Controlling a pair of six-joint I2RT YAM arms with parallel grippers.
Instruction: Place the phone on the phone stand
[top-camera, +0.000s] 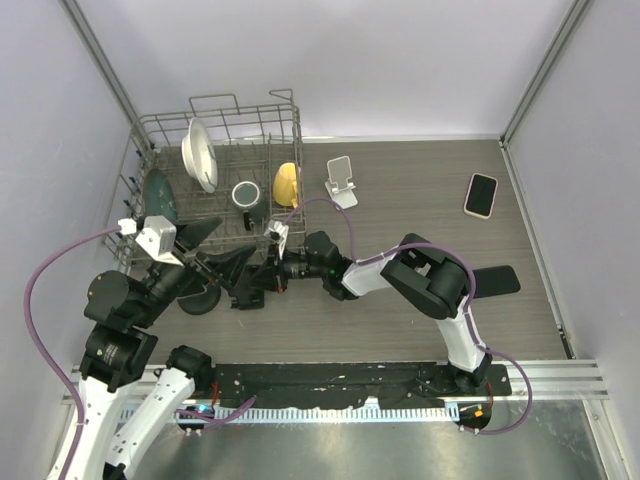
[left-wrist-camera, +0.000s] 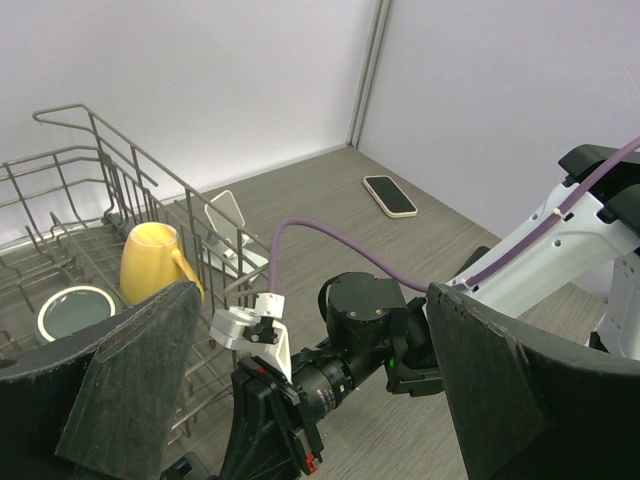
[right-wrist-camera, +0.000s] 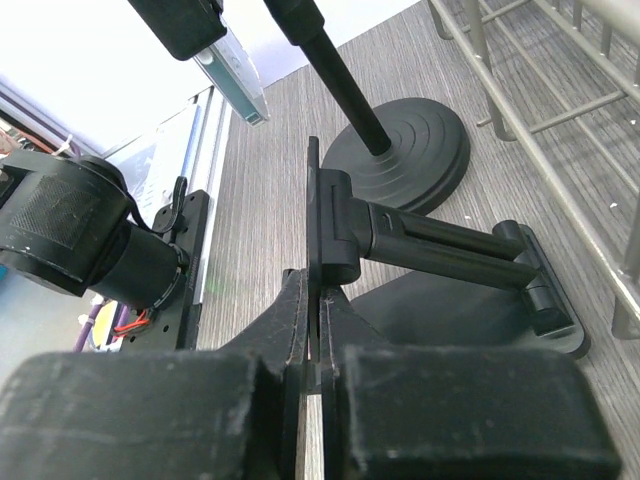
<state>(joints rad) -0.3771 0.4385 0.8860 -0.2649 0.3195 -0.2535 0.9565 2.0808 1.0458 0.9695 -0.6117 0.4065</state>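
Black folding stand (right-wrist-camera: 440, 250): near-left part of the table (top-camera: 420, 200), just beside the dish rack (top-camera: 220, 130), on its near side; thin plate upright.
Right gripper (right-wrist-camera: 312, 300): clenched on that plate's edge.
Left gripper (top-camera: 213, 250): released, jaws wide, by the rack's near edge.
Phone (top-camera: 481, 195): lies flat near the far-right corner, well apart from both grippers.
White phone stand (top-camera: 342, 181): toward the far edge, just right of the rack.

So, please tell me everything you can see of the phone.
The phone is a slim rectangle with rounded corners, a dark glossy screen facing up and a pale pinkish rim, perhaps a case. It lies flat and slightly angled on the grey wood-look table, at the far right near the wall. Only the table touches it.
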